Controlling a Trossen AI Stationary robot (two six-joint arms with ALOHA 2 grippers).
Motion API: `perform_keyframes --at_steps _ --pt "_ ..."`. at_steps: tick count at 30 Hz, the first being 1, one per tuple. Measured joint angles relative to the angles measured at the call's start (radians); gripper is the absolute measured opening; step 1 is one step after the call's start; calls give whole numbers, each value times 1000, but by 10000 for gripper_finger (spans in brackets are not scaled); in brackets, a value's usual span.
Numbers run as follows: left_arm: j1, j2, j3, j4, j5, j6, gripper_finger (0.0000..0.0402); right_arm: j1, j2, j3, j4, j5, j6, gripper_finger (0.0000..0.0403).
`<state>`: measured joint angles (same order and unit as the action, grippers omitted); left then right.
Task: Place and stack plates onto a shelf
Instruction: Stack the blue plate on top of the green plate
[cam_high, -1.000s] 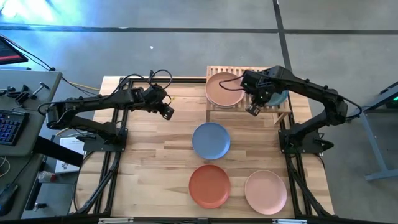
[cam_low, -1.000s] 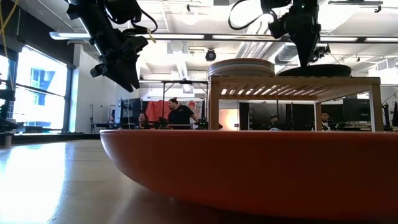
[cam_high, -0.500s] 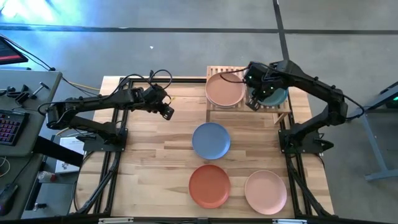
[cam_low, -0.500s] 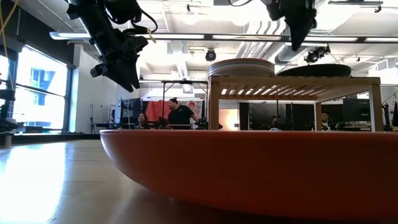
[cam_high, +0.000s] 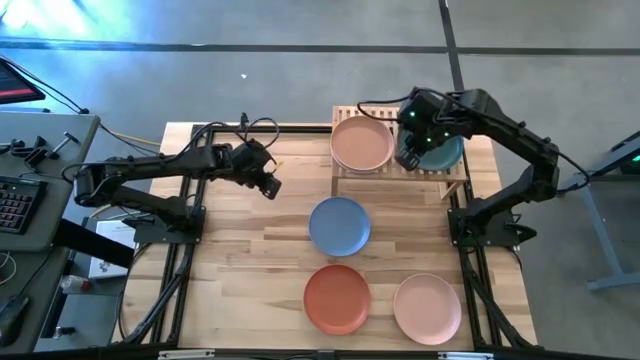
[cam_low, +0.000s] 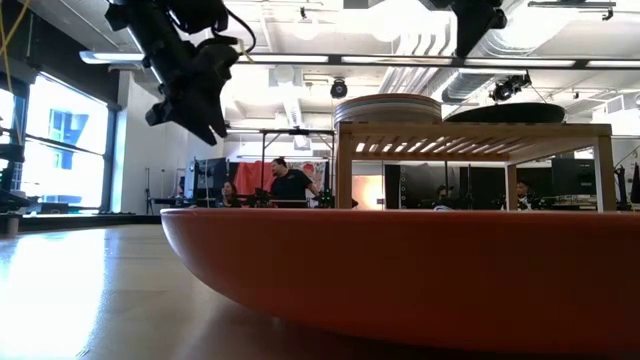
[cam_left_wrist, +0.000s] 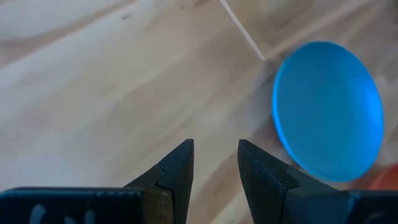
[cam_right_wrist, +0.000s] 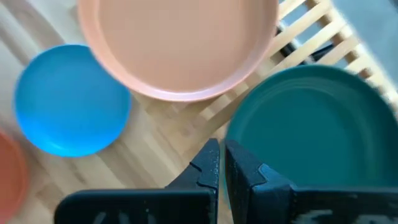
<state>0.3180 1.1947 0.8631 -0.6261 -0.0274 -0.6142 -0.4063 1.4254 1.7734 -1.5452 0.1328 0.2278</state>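
Plates on the bench, such as the blue plate (cam_high: 339, 226), look rigid and smooth, so I would grip the low rim; left hand (cam_high: 270, 184) apart, right hand (cam_high: 407, 160) together.

1. You see the shelf (cam_high: 455, 177), slatted light wood, at the table's far edge.
2. The peach plate (cam_high: 361, 143) tops a stack on its left half; the dark green plate (cam_high: 445, 153) lies beside it.
3. The blue plate (cam_high: 339, 225), terracotta-orange plate (cam_high: 337, 299) and pink plate (cam_high: 427, 308) lie flat on the table.

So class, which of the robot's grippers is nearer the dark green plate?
The right gripper, hovering at the dark green plate's edge; the left gripper hangs far across the table.
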Motion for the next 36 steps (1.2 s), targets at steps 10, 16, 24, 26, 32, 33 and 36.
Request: perform_keyframes --at_steps 10,16,24,26,32,33,36 --pt "-134 0 0 5 50 -143 113 92 0 -2 -4 -39 153 1" --pt "-198 0 0 5 41 -272 113 169 0 -3 -4 -40 308 1" --pt "-210 0 0 139 37 -353 113 297 0 -3 -3 -35 571 1" --pt "-210 3 1 177 37 -354 113 334 0 -3 -3 -35 619 1" --pt "-217 51 2 220 42 -397 113 443 0 -4 -3 -33 742 1" --pt "-220 65 2 230 42 -397 113 458 0 -4 -3 -33 743 1" --pt "-227 108 2 274 42 -397 113 494 0 -4 -2 -20 752 1"
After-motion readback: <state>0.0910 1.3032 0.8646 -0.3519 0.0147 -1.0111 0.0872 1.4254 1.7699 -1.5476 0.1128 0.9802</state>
